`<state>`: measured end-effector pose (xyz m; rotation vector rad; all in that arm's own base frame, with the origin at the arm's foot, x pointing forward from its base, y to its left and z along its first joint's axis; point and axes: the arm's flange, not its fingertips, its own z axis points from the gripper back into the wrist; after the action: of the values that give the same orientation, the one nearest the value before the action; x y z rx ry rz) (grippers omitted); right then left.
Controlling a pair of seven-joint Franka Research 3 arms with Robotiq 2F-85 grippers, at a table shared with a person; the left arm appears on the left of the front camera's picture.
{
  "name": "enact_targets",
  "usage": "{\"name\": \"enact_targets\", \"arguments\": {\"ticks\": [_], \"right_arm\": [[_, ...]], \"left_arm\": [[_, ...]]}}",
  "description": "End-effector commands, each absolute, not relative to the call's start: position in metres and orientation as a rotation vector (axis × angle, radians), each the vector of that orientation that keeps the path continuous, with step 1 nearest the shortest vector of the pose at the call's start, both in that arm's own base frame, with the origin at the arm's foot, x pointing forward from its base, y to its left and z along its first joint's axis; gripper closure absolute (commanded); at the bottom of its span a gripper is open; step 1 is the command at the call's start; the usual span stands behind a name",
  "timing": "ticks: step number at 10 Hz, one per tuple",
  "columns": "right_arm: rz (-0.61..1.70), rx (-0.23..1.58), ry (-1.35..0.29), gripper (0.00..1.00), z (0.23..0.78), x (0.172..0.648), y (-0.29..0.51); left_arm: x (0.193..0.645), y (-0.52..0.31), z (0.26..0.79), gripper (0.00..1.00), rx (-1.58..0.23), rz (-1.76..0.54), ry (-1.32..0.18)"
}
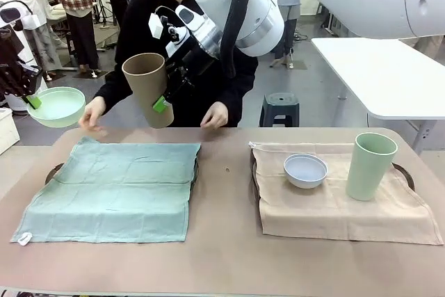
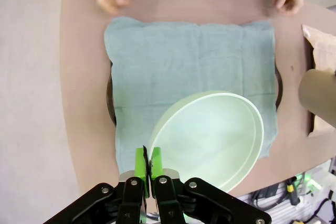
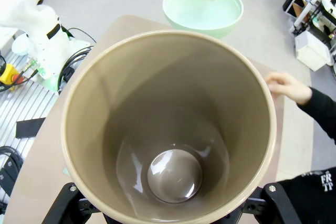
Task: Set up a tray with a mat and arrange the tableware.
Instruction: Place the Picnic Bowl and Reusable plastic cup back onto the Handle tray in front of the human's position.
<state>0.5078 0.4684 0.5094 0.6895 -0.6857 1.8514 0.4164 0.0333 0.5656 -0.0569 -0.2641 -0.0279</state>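
Tan cup point(image 1: 149, 89) tilted, mouth toward camera

I see a plain teal-green cloth mat point(image 1: 111, 196) with no print on it, one small white tag at its near corner, lying on a dull brownish-pink tabletop point(image 1: 222, 255). My left gripper point(image 2: 146, 162), black with bright green pads, pinches a glossy mint green round bowl point(image 2: 210, 137). My right gripper point(image 1: 165, 97), same black and green, carries a matte tan brown tall cup point(image 1: 148, 88), its inside a darker, shiny brown. On the other side I see a plain beige cloth mat point(image 1: 341, 206), a pale bluish white small bowl point(image 1: 305, 170) and a pale green tall cup point(image 1: 370, 166). The person's sleeves point(image 1: 122, 81) are black.
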Motion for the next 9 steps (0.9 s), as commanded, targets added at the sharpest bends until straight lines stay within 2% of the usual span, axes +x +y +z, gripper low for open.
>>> {"name": "enact_targets", "arguments": {"ticks": [1,6,7,9], "right_arm": [[1.858,0.683,-0.702,0.19,0.51,0.508,0.469],[1.858,0.683,-0.702,0.19,0.51,0.508,0.469],[1.851,0.69,-0.686,0.17,0.509,0.508,0.468],[1.904,0.763,-0.672,0.17,0.464,0.524,0.478]], "left_arm": [[0.416,0.033,0.567,1.0,-0.076,-0.027,-0.279],[0.416,0.033,0.567,1.0,-0.076,-0.027,-0.279],[0.416,0.033,0.566,0.96,-0.057,-0.028,-0.264],[0.431,0.037,0.516,0.96,-0.053,-0.021,-0.204]]}}
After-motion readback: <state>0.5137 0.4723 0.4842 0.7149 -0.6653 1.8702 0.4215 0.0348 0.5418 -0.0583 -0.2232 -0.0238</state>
